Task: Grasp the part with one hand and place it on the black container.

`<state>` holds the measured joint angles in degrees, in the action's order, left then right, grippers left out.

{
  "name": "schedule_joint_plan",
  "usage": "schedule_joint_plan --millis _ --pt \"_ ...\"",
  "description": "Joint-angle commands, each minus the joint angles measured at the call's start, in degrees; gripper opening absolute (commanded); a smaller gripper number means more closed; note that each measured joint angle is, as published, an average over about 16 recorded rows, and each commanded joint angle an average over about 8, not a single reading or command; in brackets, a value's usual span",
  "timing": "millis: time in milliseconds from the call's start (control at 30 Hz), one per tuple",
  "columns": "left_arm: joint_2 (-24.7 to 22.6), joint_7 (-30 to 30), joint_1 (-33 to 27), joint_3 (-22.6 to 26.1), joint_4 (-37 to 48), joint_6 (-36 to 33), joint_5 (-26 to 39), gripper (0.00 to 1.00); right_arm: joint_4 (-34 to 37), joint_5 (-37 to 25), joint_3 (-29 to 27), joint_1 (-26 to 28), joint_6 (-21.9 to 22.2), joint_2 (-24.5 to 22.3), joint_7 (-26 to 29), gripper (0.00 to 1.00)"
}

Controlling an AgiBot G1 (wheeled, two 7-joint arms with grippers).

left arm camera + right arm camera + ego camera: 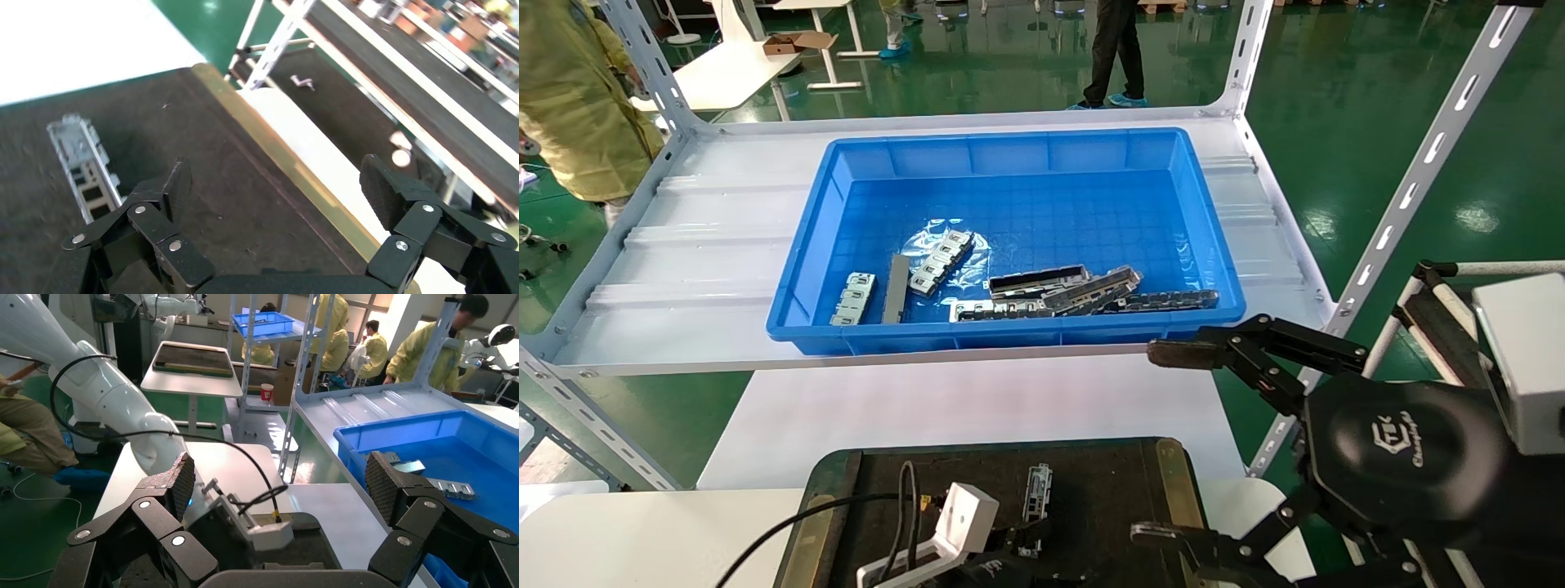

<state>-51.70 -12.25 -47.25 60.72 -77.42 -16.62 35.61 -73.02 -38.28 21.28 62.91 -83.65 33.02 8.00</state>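
The part (1037,490) lies flat on the black container (1107,490), a narrow grey channel bar with small cutouts. In the left wrist view the part (82,168) rests on the dark tray (202,153), off to the side of one finger and not between the jaws. My left gripper (278,184) hovers just above the tray near its brass edge strip (287,165), open and holding nothing. Its whitish camera box (960,518) shows at the bottom of the head view. My right gripper (1164,445) hangs open and empty at the tray's right side.
A blue bin (1009,237) on the grey metal shelf (707,269) holds several piled grey bars (1083,294) and short ridged blocks (854,298). A slanted shelf upright (1418,171) stands close to the right arm. The tray sits on a white table (641,539). People stand behind.
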Motion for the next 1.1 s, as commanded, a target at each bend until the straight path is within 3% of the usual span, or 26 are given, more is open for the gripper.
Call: schedule_joint_plan --millis 33,533,1100 --pt "1.3 1.6 0.1 -1.4 0.0 -3.3 0.3 1.0 0.0 0.0 0.0 0.0 0.0 0.0 0.0 1.0" --pt "7.8 17.8 3.6 -11.7 1.1 -24.5 -3.5 1.0 0.0 0.0 0.0 0.0 0.0 0.0 0.0 1.0" --pt "14.1 22.1 2.1 -13.7 1.3 -38.1 -4.2 1.0 0.0 0.0 0.0 0.0 0.0 0.0 0.0 1.0"
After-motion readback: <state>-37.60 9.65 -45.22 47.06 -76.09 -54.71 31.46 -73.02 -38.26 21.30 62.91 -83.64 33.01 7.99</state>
